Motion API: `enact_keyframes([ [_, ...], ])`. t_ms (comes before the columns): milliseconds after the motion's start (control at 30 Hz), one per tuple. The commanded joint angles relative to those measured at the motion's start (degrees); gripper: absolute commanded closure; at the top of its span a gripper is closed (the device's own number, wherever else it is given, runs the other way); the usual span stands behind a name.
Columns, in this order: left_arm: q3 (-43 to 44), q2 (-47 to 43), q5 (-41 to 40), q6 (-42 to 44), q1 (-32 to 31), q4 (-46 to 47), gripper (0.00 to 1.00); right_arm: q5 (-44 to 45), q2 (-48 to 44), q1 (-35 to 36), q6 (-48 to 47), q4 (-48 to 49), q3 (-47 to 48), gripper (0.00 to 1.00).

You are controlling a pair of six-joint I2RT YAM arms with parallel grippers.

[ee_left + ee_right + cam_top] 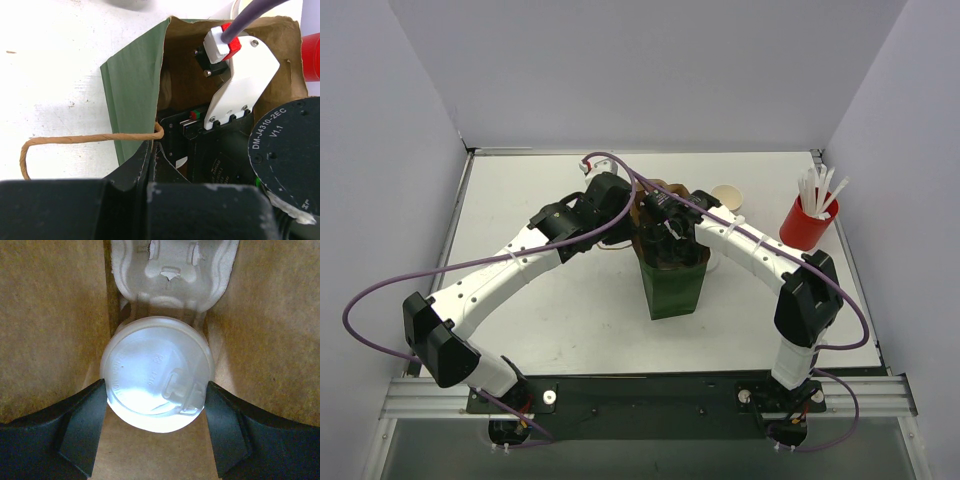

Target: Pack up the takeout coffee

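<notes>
A green paper bag (672, 285) with a brown inside stands open at mid-table. My right gripper (156, 390) is down inside it, its fingers (85, 425) pressed on both sides of the round whitish lid of a takeout coffee cup (157, 372). The cup sits at the near end of a pale moulded-pulp carrier (172, 270) on the bag's floor. My left gripper (150, 150) is shut on the bag's left rim (135, 85), next to its paper-cord handle (75, 140). A second round pale top (727, 196) shows behind the right arm.
A red cup (807, 222) of white sticks stands at the back right, near the right wall. The right arm's wrist (280, 150) fills the bag's mouth. Grey walls close the table on three sides.
</notes>
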Motion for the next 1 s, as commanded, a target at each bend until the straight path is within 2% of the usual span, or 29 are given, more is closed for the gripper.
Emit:
enact_keyframes([
  [0,1.6,0.8,0.9,0.2,0.1,-0.5,1.0,1.8,6.3,0.3,-1.8,-4.4,-4.4,0.45],
  [300,2.0,1.0,0.9,0.2,0.2,-0.7,1.0,1.9,6.2,0.3,-1.8,-5.0,-3.2,0.42],
  [967,2.5,0.7,1.3,1.0,0.3,-1.0,1.0,2.3,5.0,0.1,-1.4,-6.1,-0.6,0.21],
])
